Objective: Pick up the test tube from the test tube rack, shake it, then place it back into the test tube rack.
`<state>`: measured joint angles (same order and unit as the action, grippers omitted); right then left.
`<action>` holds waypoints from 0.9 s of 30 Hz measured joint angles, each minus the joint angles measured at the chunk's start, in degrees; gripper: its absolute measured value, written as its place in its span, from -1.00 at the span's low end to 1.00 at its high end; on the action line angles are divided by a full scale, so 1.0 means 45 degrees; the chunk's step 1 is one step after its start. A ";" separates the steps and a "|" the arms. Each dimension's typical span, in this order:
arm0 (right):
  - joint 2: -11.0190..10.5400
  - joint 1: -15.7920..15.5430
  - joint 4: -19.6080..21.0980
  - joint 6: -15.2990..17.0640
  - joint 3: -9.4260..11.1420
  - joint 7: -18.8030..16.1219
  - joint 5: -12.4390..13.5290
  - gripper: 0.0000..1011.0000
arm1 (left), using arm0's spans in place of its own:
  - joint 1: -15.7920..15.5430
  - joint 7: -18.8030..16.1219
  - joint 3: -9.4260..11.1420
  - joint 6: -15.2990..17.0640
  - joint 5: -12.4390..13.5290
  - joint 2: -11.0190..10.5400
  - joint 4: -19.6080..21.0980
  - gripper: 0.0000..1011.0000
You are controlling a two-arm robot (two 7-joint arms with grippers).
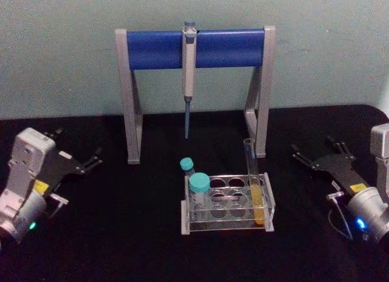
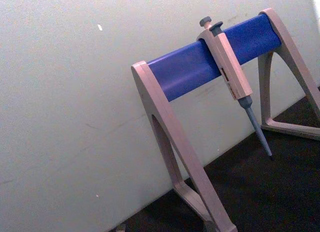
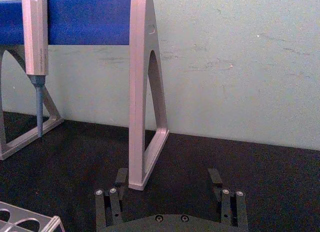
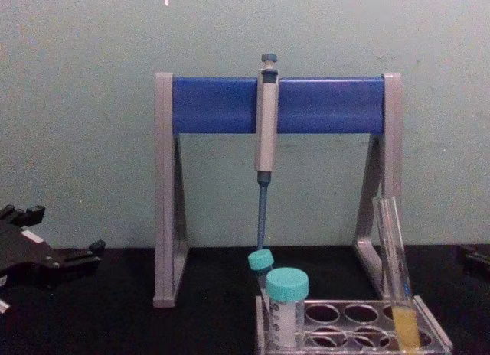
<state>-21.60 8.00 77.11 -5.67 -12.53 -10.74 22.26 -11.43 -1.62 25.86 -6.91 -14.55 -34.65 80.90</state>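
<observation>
The test tube (image 1: 252, 166) stands upright in the right end of the clear test tube rack (image 1: 226, 220), its lower part filled with yellow liquid. From the chest it rises above the rack (image 4: 360, 328) as a thin glass tube (image 4: 392, 248). My left gripper (image 1: 79, 143) is held open above the black table far left of the rack, also seen low at the chest view's left (image 4: 65, 231). Well to the right of the rack lies my right gripper (image 1: 313, 145), open and holding nothing (image 3: 170, 192). A corner of the rack (image 3: 30, 224) shows beside it.
Two teal-capped tubes (image 1: 199, 183) (image 1: 186, 165) stand in the rack's left end. Behind it a grey-and-blue stand (image 1: 158, 49) holds a hanging grey pipette (image 1: 189, 75), whose tip points down just behind the rack. A pale wall closes the back.
</observation>
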 joint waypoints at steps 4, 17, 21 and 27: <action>-0.0009 -0.0005 0.0004 0.0002 0.0000 0.0002 -0.0002 0.98 | 0.0000 0.0000 0.0000 0.0000 0.0000 0.0000 0.0000 0.98; -0.0022 -0.0021 0.0032 0.0003 -0.0010 0.0038 -0.0002 0.98 | 0.0000 0.0000 0.0000 0.0000 0.0000 0.0000 0.0000 0.98; -0.0027 -0.0025 0.0037 0.0003 -0.0015 0.0044 -0.0002 0.98 | 0.0000 0.0000 0.0000 0.0000 0.0000 0.0000 0.0000 0.98; -0.0034 -0.0032 0.0043 0.0003 -0.0016 0.0051 -0.0002 0.98 | 0.0000 0.0000 0.0000 0.0000 0.0000 0.0000 0.0000 0.98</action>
<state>-21.75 7.86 77.31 -5.66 -12.61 -10.52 22.25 -11.43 -1.62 25.86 -6.91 -14.55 -34.65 80.90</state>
